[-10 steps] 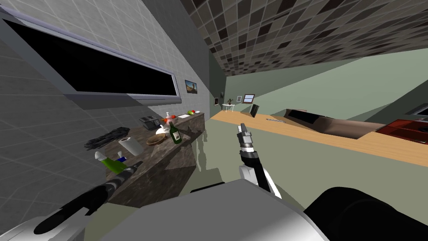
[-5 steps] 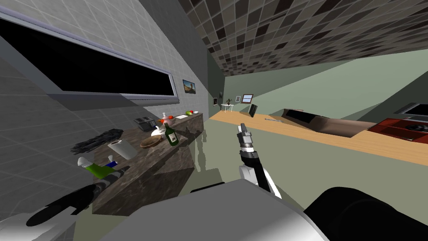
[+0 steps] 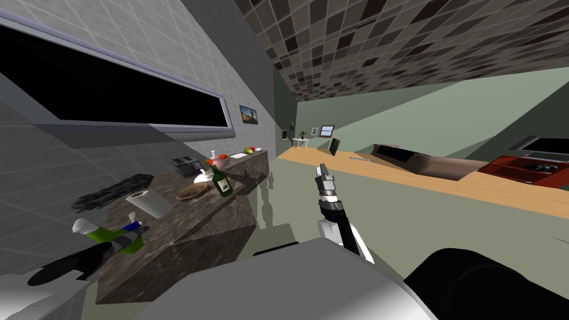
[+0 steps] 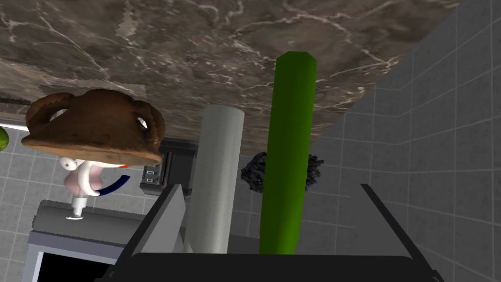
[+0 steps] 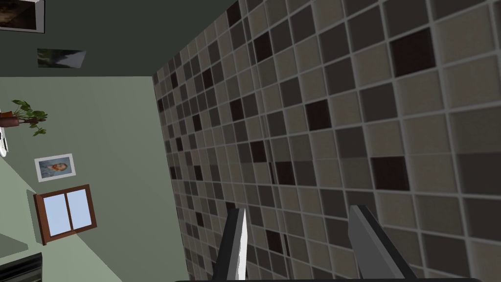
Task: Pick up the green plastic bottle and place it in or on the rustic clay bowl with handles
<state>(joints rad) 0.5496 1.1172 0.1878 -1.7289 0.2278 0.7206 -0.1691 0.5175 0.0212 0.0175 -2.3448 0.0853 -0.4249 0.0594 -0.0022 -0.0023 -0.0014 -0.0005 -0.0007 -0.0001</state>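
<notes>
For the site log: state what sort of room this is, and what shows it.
Probably a kitchen: a long dark marble-patterned counter against a grey tiled wall, carrying a white paper towel roll, a dark green glass wine bottle and a brown clay bowl with handles.

The right claw (image 5: 298, 209) shows two thin grey fingers (image 5: 374, 249) rising from its dark body, spread apart

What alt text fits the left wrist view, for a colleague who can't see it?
The green bottle stands between the open fingers of the left pincer, with a gap on each side. Next to it is a grey roll, and further off the brown bowl with handles, all on a dark marble counter.
</notes>
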